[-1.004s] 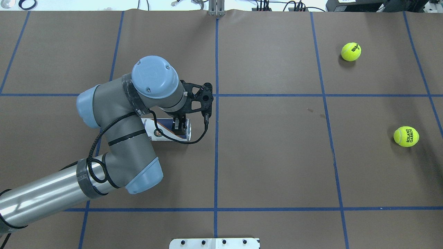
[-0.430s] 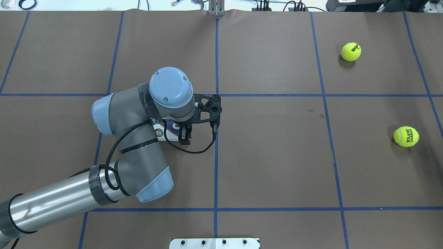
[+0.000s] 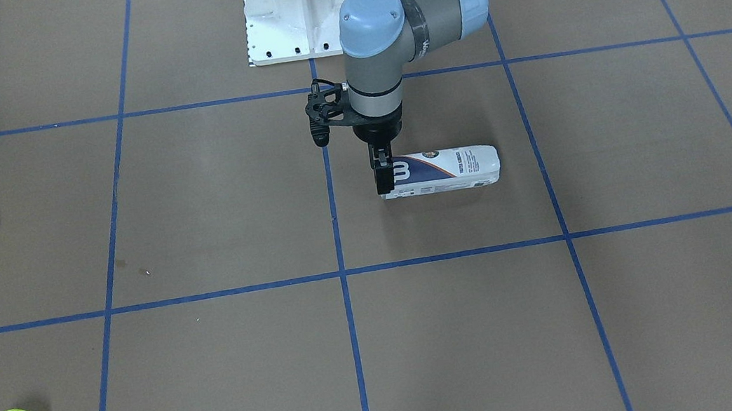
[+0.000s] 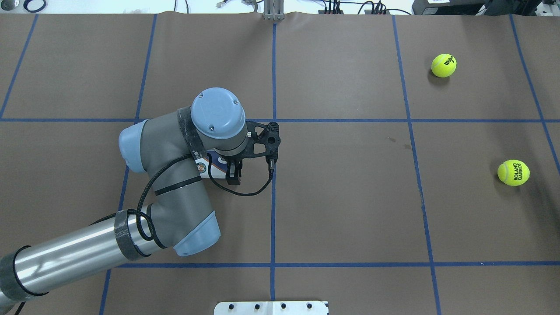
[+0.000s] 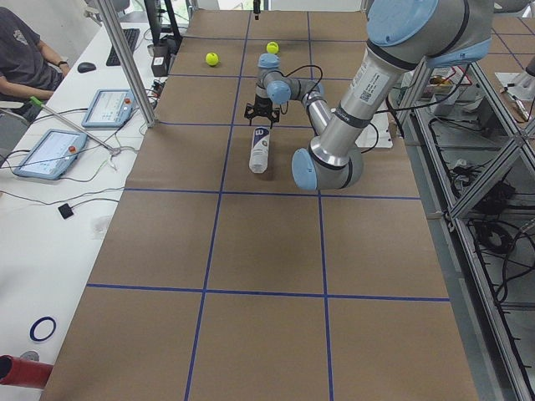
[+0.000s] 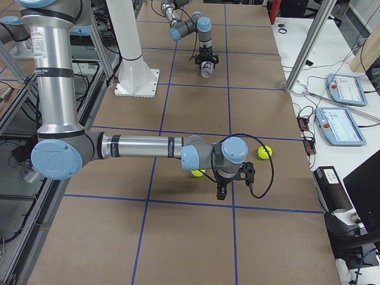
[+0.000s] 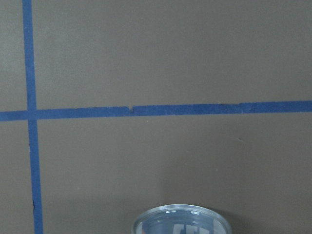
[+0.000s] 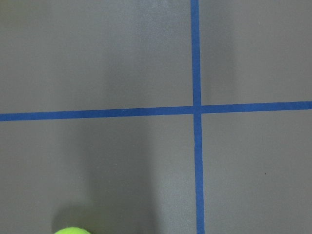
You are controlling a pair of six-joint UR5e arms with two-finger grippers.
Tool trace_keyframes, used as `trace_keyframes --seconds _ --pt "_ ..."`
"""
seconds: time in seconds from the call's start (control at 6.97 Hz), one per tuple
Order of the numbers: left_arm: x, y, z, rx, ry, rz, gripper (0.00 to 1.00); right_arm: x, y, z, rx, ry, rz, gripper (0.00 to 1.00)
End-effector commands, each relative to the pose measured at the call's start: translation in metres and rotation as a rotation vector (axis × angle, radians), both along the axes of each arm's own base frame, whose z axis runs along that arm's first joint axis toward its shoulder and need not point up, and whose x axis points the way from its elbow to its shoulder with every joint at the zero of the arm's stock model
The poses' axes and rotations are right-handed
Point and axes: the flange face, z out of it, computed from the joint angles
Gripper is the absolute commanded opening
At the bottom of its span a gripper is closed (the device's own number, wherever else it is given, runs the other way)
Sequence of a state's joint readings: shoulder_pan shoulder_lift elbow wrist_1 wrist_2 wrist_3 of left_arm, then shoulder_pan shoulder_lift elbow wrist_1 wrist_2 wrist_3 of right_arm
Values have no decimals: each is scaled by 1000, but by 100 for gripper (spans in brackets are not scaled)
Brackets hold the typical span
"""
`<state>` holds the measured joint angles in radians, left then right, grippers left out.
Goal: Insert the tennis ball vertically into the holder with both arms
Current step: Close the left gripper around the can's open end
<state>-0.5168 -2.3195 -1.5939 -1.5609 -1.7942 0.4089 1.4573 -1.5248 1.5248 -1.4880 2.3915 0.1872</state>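
Note:
The holder (image 3: 446, 168) lies on its side on the brown mat, label up. In the overhead view (image 4: 205, 165) the left wrist mostly hides it. My left gripper (image 3: 384, 185) points straight down with its fingers either side of the can's rim end (image 4: 234, 175). I cannot tell whether they press on it. The rim shows at the bottom of the left wrist view (image 7: 180, 222). Two tennis balls (image 4: 443, 65) (image 4: 513, 172) lie far to the right. My right gripper (image 6: 221, 191) hangs low beside the nearer ball (image 6: 198, 173). I cannot tell if it is open or shut.
The white pedestal base (image 3: 286, 25) stands at the robot's edge of the table (image 4: 271, 307). Blue tape lines grid the mat. An operator (image 5: 21, 50) sits at a side desk with tablets.
My left wrist has moved down and across a little, and its fingers have stayed by the can's rim end. The can and both balls have stayed put.

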Motion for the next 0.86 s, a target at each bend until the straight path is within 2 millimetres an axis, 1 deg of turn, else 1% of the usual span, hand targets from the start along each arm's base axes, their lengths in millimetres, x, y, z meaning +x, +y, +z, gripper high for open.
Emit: trace_keyframes --seconds 0.0,0.29,0.72 --pt "9 0 11 -7 -8 5 99 0 0 1 -3 0 0 99" --pt "18 -4 21 -2 5 4 99 -1 0 2 -3 0 -2 99" --pt "18 -4 23 4 3 11 99 -2 0 1 -1 0 -3 99"
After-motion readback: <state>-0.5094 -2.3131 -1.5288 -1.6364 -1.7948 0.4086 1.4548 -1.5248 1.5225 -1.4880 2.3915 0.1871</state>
